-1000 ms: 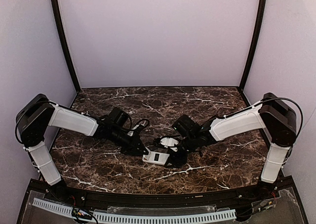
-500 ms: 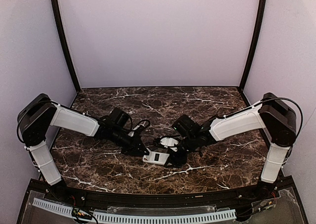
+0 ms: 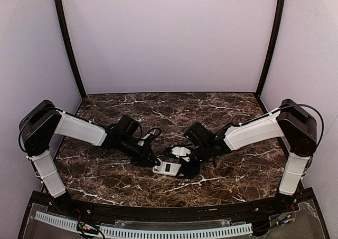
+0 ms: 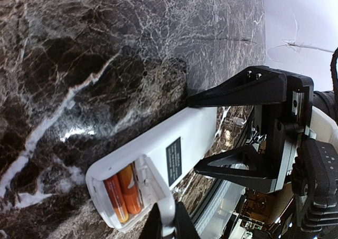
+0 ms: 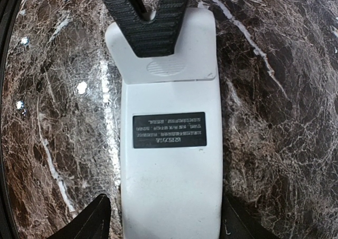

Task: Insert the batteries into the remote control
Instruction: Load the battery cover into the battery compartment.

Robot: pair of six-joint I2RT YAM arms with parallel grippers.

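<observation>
Top external: remote control braced mid-table, cover not yet home

Shows marble table w/ remote control flat on it, back up, centre-near, between both arms. Looks light, rigid, smooth plastic. Prob. slides on polished stone if pushed from one end, so best braced by long edges, not by faces.

Sits w/ right end of body between fingers of right gripper, spread apart, one per long edge. Sliver of table showing beside one finger in right wrist view, so prob. flanking rather than squeezing; contact unclear.

Meets left gripper at opposite, left end: fingers together, tips down on battery cover. Can't tell whether pinching a lip or just pressing. Cover thin, likely snap-fit w/ small tabs, so fragile-ish. Better pushed flat along remote's length than levered up.

Not fully seated, judging by left wrist view: open pocket at very end w/ batteries side by side inside, orange, touching each other, just beside the left fingertips. Small, round, slick; would roll if tipped out, so keep remote control level.
</observation>
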